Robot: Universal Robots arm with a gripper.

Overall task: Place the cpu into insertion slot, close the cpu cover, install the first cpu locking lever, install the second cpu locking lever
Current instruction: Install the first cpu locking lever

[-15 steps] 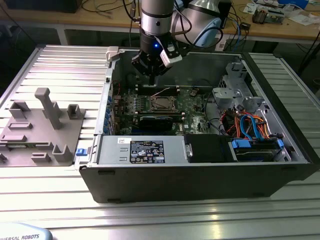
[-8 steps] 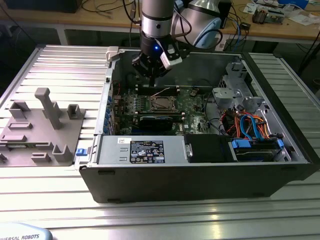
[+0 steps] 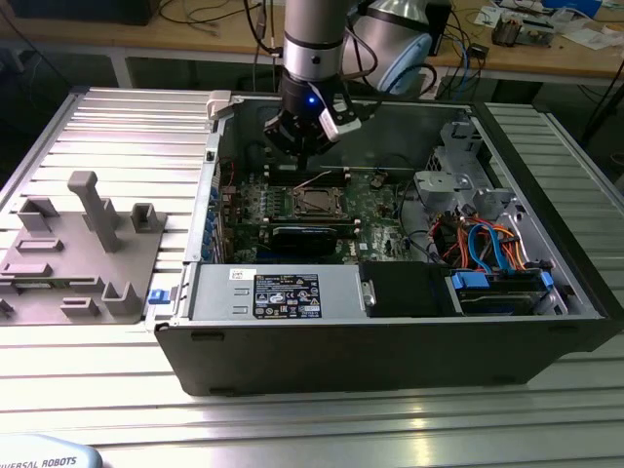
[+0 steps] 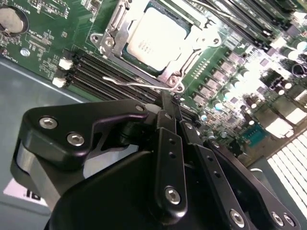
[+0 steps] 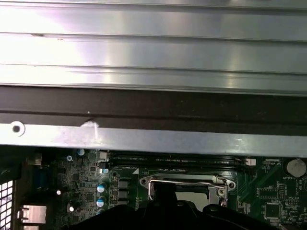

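The cpu (image 4: 156,36) already sits in the insertion slot (image 4: 125,47) on the green motherboard (image 4: 43,33), and the cpu cover (image 4: 189,50) looks folded down around it (frame flat over the chip's edges). One wire locking lever (image 4: 139,82) still seems to stand free beside the socket, so latching appears unfinished. The gripper (image 4: 171,101) hovers just above that lever, fingers pressed together, holding nothing.

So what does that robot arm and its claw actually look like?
The arm is a silver-grey tube with a black band and darker joints, a small blue light glowing near its wrist. Black cables trail behind it. The gripper is matt black, built from flat linked bars held by silver screws, with narrow fingers.
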